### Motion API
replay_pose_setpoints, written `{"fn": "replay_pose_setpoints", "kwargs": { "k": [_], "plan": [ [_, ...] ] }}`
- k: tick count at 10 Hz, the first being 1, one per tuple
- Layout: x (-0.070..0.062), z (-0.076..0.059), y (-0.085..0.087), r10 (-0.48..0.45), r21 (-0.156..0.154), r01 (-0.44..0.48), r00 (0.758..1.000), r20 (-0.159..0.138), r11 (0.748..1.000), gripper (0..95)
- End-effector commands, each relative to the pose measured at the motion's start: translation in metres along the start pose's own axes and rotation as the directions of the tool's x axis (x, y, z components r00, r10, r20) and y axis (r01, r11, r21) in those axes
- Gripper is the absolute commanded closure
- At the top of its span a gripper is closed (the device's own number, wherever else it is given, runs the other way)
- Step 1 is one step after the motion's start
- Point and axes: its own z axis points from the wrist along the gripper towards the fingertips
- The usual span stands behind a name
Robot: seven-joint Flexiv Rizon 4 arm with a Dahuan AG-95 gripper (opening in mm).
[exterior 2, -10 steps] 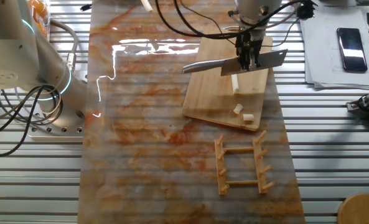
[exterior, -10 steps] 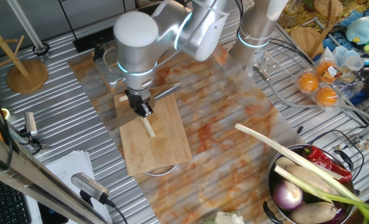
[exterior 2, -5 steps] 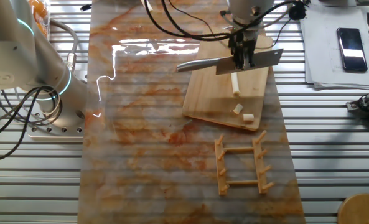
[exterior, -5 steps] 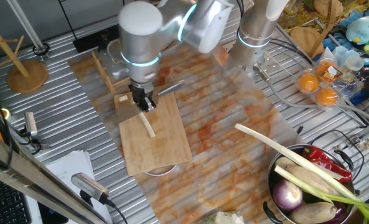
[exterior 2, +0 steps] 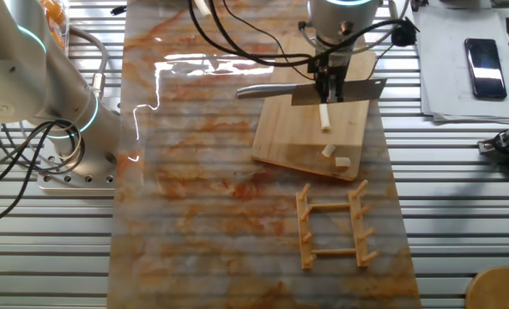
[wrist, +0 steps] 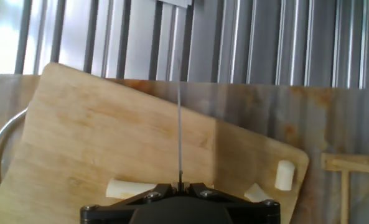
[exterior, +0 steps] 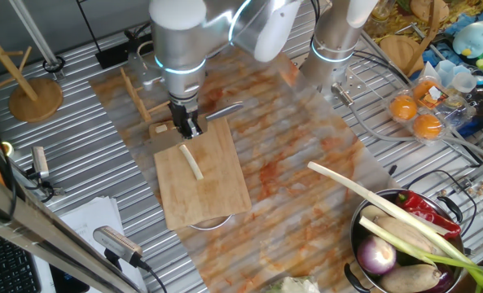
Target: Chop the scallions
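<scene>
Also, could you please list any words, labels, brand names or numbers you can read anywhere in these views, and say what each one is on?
No legible text in any view.
The cutting board, knife and scallions bear no markings.
The sheets of paper under the phone show no print that can be read.

Scallion stalk (exterior: pixel 192 161): cream-white; cut chunks (exterior 2: pixel 335 156) pale cream.
Cutting board (exterior: pixel 217 187): light tan wood, fine grain.
Knife (exterior 2: pixel 306 89): grey steel blade.
Gripper (exterior: pixel 186 128): black; arm silver-white, cyan glowing ring.
Mat (exterior: pixel 306 155): translucent, orange-rust marbling.
Table (exterior: pixel 78 163): ribbed silver metal.
Wooden rack (exterior 2: pixel 331 225): light tan.
Onion (exterior: pixel 377 257), near right: purple. Chili (exterior: pixel 424 209): red.
</scene>
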Motion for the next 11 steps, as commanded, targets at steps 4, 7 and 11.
{"fn": "replay_pose_setpoints", "kwargs": {
  "k": [4, 7, 11],
  "plan": [
    [0.005, 0.014, 0.008, 0.011, -0.037, -0.011, 1.000, -0.017, 0.999, 95.0],
    [-0.003, 0.029, 0.014, 0.020, -0.034, -0.020, 1.000, -0.022, 0.999, 95.0],
    [-0.010, 0.040, 0.013, 0.024, -0.032, -0.025, 1.000, -0.018, 0.999, 95.0]
  ]
}}
